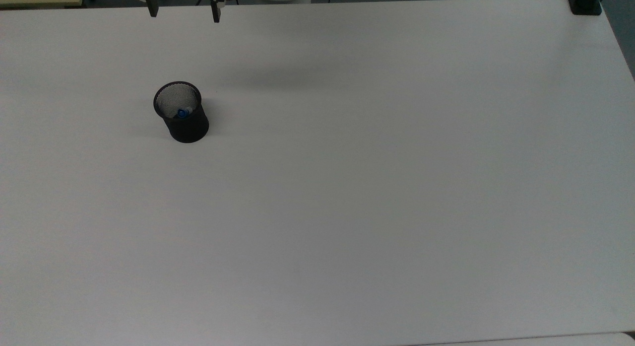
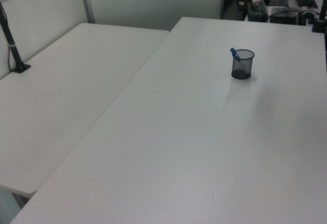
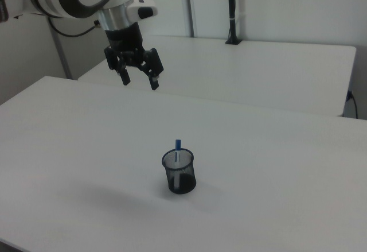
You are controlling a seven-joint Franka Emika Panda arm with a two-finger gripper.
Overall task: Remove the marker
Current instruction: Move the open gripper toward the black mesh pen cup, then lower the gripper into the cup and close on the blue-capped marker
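Standing nearly upright in the mesh cup (image 3: 179, 173), the marker (image 3: 178, 146) is seen well below the gripper (image 3: 139, 80), which hangs empty with fingers spread near the tabletop's (image 3: 275, 177) far edge in the right view.

— Where does the marker (image 3: 178, 146) stand?
— Upright in the black mesh cup (image 3: 179, 172) on the white tabletop (image 3: 275, 166), its blue end poking above the rim.
— And the hand (image 3: 139, 82)?
— It hangs high over the tabletop, fingers spread wide, well apart from the cup, toward the right view's upper left.
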